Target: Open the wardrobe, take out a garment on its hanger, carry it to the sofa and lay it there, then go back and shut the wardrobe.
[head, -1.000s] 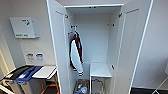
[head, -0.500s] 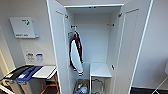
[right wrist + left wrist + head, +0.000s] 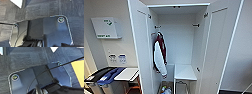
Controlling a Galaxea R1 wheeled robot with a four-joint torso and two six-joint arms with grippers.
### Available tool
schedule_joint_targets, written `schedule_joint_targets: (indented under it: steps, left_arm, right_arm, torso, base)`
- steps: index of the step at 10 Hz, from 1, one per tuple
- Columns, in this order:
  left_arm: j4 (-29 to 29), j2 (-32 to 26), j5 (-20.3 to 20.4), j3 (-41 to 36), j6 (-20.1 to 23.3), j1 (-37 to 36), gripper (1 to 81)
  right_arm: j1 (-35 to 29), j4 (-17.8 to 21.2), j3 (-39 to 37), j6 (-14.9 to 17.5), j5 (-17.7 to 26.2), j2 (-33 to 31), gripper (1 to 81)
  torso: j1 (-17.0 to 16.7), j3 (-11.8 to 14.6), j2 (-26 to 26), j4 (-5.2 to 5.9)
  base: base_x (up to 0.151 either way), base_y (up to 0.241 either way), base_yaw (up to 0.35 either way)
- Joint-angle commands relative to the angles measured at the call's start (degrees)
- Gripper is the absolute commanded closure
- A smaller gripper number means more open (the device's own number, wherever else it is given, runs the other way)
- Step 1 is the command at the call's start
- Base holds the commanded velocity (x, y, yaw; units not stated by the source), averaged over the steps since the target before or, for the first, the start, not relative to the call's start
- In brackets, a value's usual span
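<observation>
The wardrobe [image 3: 184,47] stands with both doors swung wide, so the opening step looks done. Inside, at the left end of the rail close to the left wall, hangs a maroon jacket with white sleeves [image 3: 159,55]; the black garment named in the task cannot be made out among the things in the cabinet, nor can a white hanger be told apart from the white interior. A white shelf [image 3: 184,72] sits low on the right side, with some small items to the left of it on the wardrobe's bottom. Judging by the task, a soft top of that kind would be light and limp, sliding easily off its support, so the sound place to take hold would be the stiff hanger near its hook, not the fabric. Both wrist views look down on dark carpet [image 3: 25,58], and whether either claw is released or clenched cannot be told.
</observation>
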State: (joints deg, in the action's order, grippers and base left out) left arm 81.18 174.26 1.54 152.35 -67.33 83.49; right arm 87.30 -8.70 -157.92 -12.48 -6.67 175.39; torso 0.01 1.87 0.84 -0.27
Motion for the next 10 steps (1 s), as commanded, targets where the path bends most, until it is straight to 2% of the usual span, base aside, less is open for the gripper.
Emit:
schedule_joint_targets:
  steps: [1,7,10]
  left_arm:
    - [-0.14,0.12,-1.8,-0.29,0.18,-3.46,1.0]
    - [-0.14,0.21,-1.8,-0.29,0.18,-3.46,1.0]
    - [-0.14,0.04,-1.71,-0.29,0.18,-3.46,1.0]
  right_arm:
    - [-3.13,0.27,-0.01,0.0,2.36,0.08,1.0]
    - [-3.22,0.27,-0.01,0.0,2.36,0.08,1.0]
    - [-3.22,0.27,-0.01,0.0,2.36,0.08,1.0]
  torso:
    - [0.0,0.0,0.0,0.0]
    - [0.02,0.0,0.0,0.0]
    - [0.07,0.0,-0.02,0.0]
  base:
    - [0.131,0.0,0.0]
    - [0.132,0.0,0.0]
    - [0.101,0.0,0.0]
